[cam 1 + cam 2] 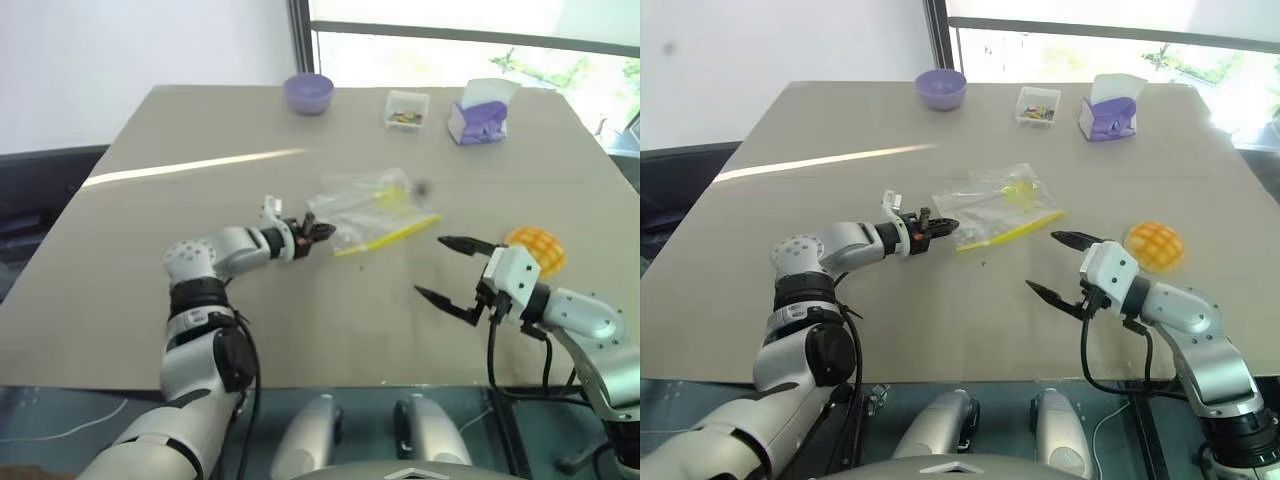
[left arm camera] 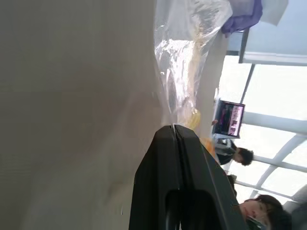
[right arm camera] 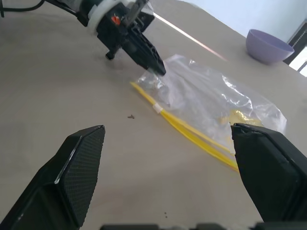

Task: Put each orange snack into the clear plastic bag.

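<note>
- One round, domed orange-yellow bun with a criss-cross grid (image 1: 537, 247) lies at the right of the left eye view on the tan tabletop (image 1: 140, 290), just behind the right gripper (image 1: 447, 268), whose two black fingers are spread wide with nothing between them. One crinkly clear plastic zip bag with a yellow strip along its near edge (image 1: 372, 209) lies at mid-frame. The left gripper (image 1: 322, 231) is clenched at the bag's left corner, pinching the plastic. Three other things stand along the far edge: one purple bowl (image 1: 308, 92), one small clear box of colourful bits (image 1: 406, 108) and one purple-and-white carton (image 1: 478, 112).
- Right eye view: the same count holds, one bun, one bag, two grippers. The bun lies well apart from the bag, to its lower right, and is not inside it.
- Left wrist view: the arm's own two black fingers (image 2: 165, 158) rise pressed together at lower centre, their tips at the bag's edge; the plastic stretches up toward the top of the frame. Two people sit in the background at lower right.
- Right wrist view: two black fingers (image 3: 79, 165) stand far apart at the lower corners. Between them lies the bag, its yellow strip running diagonally, and the left gripper grips its corner at upper left. The purple bowl sits at upper right.
</note>
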Action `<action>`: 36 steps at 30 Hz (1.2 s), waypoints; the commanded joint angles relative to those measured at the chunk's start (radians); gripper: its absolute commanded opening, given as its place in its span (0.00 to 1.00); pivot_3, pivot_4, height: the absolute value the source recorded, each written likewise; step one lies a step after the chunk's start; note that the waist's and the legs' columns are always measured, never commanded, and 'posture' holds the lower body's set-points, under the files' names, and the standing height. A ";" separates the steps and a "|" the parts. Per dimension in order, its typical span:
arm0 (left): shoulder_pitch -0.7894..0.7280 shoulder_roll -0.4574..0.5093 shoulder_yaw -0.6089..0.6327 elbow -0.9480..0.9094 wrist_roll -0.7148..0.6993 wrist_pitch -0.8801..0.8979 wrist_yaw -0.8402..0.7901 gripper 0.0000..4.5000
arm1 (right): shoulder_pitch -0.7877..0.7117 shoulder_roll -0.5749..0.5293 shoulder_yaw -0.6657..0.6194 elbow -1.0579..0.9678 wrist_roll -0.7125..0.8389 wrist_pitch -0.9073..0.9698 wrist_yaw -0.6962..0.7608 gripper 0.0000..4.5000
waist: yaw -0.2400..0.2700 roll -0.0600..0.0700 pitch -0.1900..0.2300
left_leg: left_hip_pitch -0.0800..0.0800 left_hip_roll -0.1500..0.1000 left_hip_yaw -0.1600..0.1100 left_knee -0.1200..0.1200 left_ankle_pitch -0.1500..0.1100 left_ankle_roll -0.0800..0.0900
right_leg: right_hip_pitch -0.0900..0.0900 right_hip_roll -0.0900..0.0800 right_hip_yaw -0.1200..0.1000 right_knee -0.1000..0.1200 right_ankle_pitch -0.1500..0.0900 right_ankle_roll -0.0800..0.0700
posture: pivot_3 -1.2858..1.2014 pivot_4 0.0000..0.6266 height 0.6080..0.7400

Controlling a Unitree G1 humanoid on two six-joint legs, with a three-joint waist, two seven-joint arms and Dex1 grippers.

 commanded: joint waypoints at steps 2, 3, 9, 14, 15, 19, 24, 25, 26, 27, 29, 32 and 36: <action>-0.032 -0.025 0.079 -0.115 -0.184 0.011 0.143 0.01 | -0.060 0.011 0.031 0.047 -0.138 -0.082 -0.074 1.00 | -0.004 -0.002 0.001 | -0.001 0.000 0.000 0.000 0.000 0.000 | -0.002 0.000 0.000 0.000 0.000 0.000 | 0.52 0.24 1.00; -0.033 -0.032 0.081 -0.132 -0.215 0.004 0.173 0.01 | -0.083 0.021 0.053 0.086 -0.177 -0.102 -0.091 1.00 | -0.005 -0.003 0.002 | -0.001 0.001 0.001 0.000 0.000 0.000 | -0.002 0.000 0.001 0.000 0.000 0.000 | 0.52 0.24 1.00; -0.023 -0.072 0.045 -0.213 -0.383 -0.066 0.332 0.01 | -0.272 0.094 0.178 0.429 -0.454 -0.272 -0.281 1.00 | -0.002 -0.004 0.003 | -0.001 0.000 0.002 -0.001 0.000 0.000 | -0.002 0.000 0.002 0.000 0.000 0.000 | 0.52 0.24 1.00; 0.003 -0.091 -0.020 -0.305 -0.549 -0.165 0.467 0.01 | -0.454 0.196 0.280 0.650 -0.632 -0.319 -0.437 1.00 | -0.003 -0.005 0.003 | -0.002 0.001 0.002 -0.001 0.000 -0.001 | -0.004 0.001 0.003 0.001 0.000 -0.001 | 0.52 0.24 1.00; 0.008 -0.091 -0.035 -0.320 -0.576 -0.184 0.485 0.01 | -0.476 0.211 0.287 0.676 -0.650 -0.321 -0.460 1.00 | -0.005 -0.005 0.003 | -0.002 0.001 0.002 -0.001 0.000 -0.001 | -0.005 0.001 0.003 0.001 0.000 -0.001 | 0.52 0.24 1.00; 0.047 -0.094 -0.106 -0.401 -0.674 -0.270 0.548 0.01 | -0.577 0.250 0.316 0.830 -0.733 -0.345 -0.578 1.00 | -0.004 -0.005 0.003 | -0.003 0.001 0.003 -0.001 0.000 -0.001 | -0.006 0.001 0.004 0.001 0.001 -0.001 | 0.52 0.24 1.00; 0.082 -0.088 -0.143 -0.451 -0.686 -0.322 0.553 0.00 | -0.617 0.246 0.312 0.925 -0.720 -0.383 -0.585 0.60 | 0.000 -0.005 0.003 | -0.003 0.000 0.003 -0.002 0.000 -0.001 | -0.006 0.001 0.004 0.000 0.001 -0.001 | 0.52 0.24 1.00; 0.086 -0.087 -0.146 -0.457 -0.686 -0.328 0.553 0.00 | -0.616 0.241 0.311 0.929 -0.719 -0.385 -0.583 0.51 | -0.001 -0.005 0.003 | -0.003 0.000 0.003 -0.002 0.000 -0.001 | -0.006 0.001 0.004 0.000 0.001 -0.001 | 0.52 0.24 1.00; 0.089 -0.087 -0.147 -0.462 -0.686 -0.332 0.553 0.00 | -0.613 0.235 0.309 0.928 -0.719 -0.388 -0.581 0.42 | -0.002 -0.005 0.003 | -0.003 0.000 0.003 -0.002 0.000 -0.001 | -0.006 0.001 0.004 0.000 0.001 -0.001 | 0.52 0.24 1.00; 0.091 -0.086 -0.149 -0.464 -0.686 -0.335 0.552 0.00 | -0.612 0.232 0.309 0.928 -0.720 -0.391 -0.581 0.35 | -0.002 -0.005 0.003 | -0.003 0.000 0.003 -0.002 0.000 -0.001 | -0.006 0.001 0.004 0.000 0.001 -0.001 | 0.52 0.24 1.00; 0.094 -0.083 -0.152 -0.467 -0.686 -0.341 0.551 0.00 | -0.606 0.229 0.307 0.924 -0.720 -0.397 -0.580 0.30 | -0.004 -0.005 0.003 | -0.003 0.000 0.003 -0.002 0.000 -0.001 | -0.006 0.002 0.004 0.000 0.001 -0.001 | 0.52 0.24 1.00; 0.098 -0.074 -0.159 -0.468 -0.686 -0.346 0.546 0.00 | -0.604 0.228 0.311 0.924 -0.721 -0.397 -0.578 0.01 | -0.006 -0.005 0.003 | -0.003 0.000 0.003 -0.002 0.000 -0.001 | -0.006 0.002 0.004 0.000 0.001 -0.001 | 0.52 0.24 1.00; 0.101 -0.047 -0.167 -0.457 -0.686 -0.342 0.533 0.00 | -0.609 0.228 0.307 0.916 -0.717 -0.391 -0.573 0.01 | -0.009 -0.005 0.003 | -0.003 0.000 0.003 -0.002 0.000 -0.001 | -0.006 0.002 0.004 0.000 0.001 -0.001 | 0.52 0.24 1.00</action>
